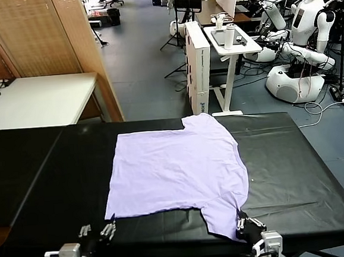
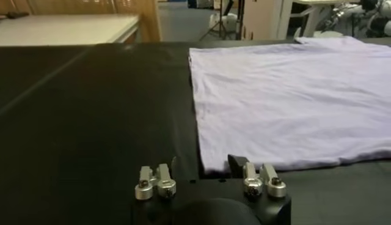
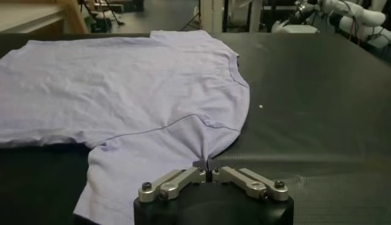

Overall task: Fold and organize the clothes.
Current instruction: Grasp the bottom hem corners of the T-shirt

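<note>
Black, faintly glossy sheeting covers the long work table, and that is the biggest thing on view, running from edge to edge in the head view. On it lies the light lavender short-sleeved T-shirt of thin soft fabric, spread flat and plain side up, sitting around the middle of the table. One sleeve points toward the far edge, the other reaches down to the near edge on the robot's right. Its hem side faces the robot's left, straight and tidy.

Over to the right gripper, at the near edge: jaws pressed fully together, and the wrist view shows a small pinch of the near sleeve's fabric puckered up between the tips. So it has hold of the shirt right at that sleeve.

Now the left gripper, low at the near edge too, right at the shirt's near hem corner. Its jaws stand parted, a clear gap between them, that corner inside but not yet gripped. One finger sits just beside that corner; contact, I cannot tell.

Beyond the table, a white tabletop at far left, a small white stand, and a white robot parked at far right.
</note>
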### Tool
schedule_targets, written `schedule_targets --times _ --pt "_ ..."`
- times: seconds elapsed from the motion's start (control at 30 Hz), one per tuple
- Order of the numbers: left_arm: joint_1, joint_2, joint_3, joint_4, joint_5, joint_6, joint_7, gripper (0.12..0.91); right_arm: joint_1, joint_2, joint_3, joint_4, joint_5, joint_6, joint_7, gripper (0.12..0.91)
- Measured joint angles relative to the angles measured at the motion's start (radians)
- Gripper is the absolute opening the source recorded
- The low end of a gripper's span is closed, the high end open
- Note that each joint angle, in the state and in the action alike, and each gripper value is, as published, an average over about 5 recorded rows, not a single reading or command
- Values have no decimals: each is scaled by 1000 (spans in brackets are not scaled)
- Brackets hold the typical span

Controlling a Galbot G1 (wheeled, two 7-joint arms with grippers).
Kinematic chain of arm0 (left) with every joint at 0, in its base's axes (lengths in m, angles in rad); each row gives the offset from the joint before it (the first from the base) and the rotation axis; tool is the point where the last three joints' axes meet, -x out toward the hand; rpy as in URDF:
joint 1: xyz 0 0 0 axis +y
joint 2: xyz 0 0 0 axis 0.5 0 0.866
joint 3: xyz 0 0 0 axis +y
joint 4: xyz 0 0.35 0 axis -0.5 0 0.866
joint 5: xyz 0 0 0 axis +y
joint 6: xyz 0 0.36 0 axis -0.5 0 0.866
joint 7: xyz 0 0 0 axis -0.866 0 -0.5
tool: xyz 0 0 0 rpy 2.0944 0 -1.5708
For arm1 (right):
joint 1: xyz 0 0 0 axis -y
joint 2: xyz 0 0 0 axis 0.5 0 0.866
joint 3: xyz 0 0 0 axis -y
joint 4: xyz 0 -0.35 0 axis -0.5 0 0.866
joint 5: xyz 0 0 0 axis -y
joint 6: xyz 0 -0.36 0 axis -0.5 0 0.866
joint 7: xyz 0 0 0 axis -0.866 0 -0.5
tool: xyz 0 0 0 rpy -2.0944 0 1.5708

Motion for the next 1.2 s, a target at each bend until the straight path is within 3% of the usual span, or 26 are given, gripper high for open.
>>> schedule_targets --times 0.1,0.27,0.5,0.87,1.2 --pt "1 0 5 -1 3 3 4 247 -2 1 -1 4 0 0 0 147" --pt "0 1 9 -5 2 4 6 166 -14 0 -1 22 0 0 0 147" --pt "19 4 7 -29 -5 14 9 151 -56 -11 -9 84 29 -19 21 147" --pt "94 9 -32 -114 17 100 15 151 -142 -26 4 213 89 -105 74 147" --pt "84 24 -73 -196 -47 119 4 151 -72 -33 29 202 131 11 42 147"
